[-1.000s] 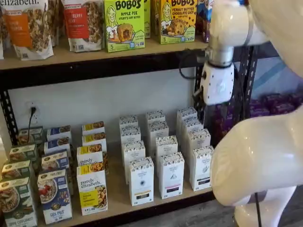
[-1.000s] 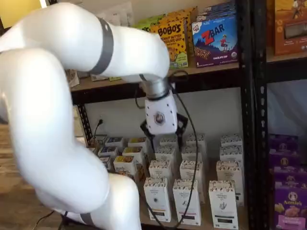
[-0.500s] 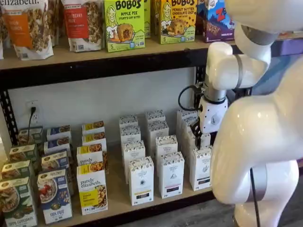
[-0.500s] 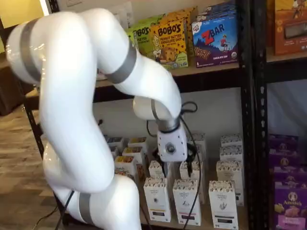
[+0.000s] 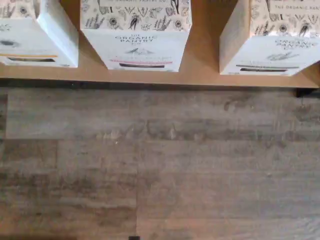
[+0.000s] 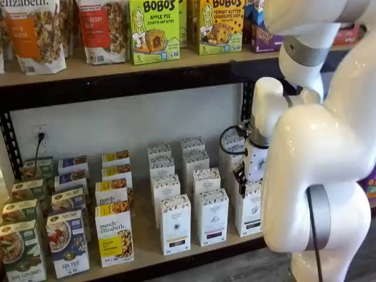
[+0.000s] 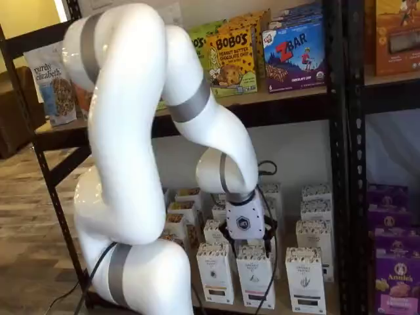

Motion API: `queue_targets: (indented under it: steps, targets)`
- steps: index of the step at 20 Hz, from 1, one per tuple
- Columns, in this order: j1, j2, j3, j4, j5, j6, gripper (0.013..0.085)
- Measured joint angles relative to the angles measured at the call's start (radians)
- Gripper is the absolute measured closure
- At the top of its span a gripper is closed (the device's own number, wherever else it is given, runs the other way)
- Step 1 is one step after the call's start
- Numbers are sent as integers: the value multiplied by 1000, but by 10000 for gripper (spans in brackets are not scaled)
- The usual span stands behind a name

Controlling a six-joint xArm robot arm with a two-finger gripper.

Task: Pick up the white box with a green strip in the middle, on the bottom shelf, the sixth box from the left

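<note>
The white box with a green strip point(image 6: 249, 209) stands at the front of the rightmost column on the bottom shelf point(image 6: 145, 245); it also shows in a shelf view point(image 7: 305, 281). In the wrist view it is the carton with a pale grey-green mark point(image 5: 272, 50), beside one with a pink strip point(image 5: 136, 45), both at the shelf's front edge point(image 5: 200, 77). My gripper point(image 6: 241, 176) hangs low in front of the front-row white cartons, just up and left of the target's top. In a shelf view the gripper point(image 7: 248, 241) overlaps the middle carton's top. Its fingers are wide open, and no box is in them.
More white cartons fill the rows behind and to the left point(image 6: 175, 224). Yellow-banded purely elizabeth boxes point(image 6: 114, 234) and blue boxes point(image 6: 67, 243) stand further left. The upper shelf holds Bobo's boxes point(image 6: 154, 30). A black upright point(image 7: 341, 157) stands right of the target. Wood floor point(image 5: 160, 165) lies below.
The arm has lowered the gripper from just under the upper shelf down to the tops of the front-row white cartons. The boxes have not moved.
</note>
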Motion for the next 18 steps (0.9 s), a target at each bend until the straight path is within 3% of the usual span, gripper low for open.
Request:
queue_targets:
  steps: [2,4,7,11,15,18]
  targets:
    - [1,58,-18,-14,-53,14,130]
    - [-6,122,-53,-111,-83,102,130]
    - [-15,226,-117,-218,-130,198,130]
    - [-17,327,-185,-195,-184,176,130]
    - [-33,405,-261,-261,-191,225,130]
    - [-47,454,-318,-284,-178,234,130]
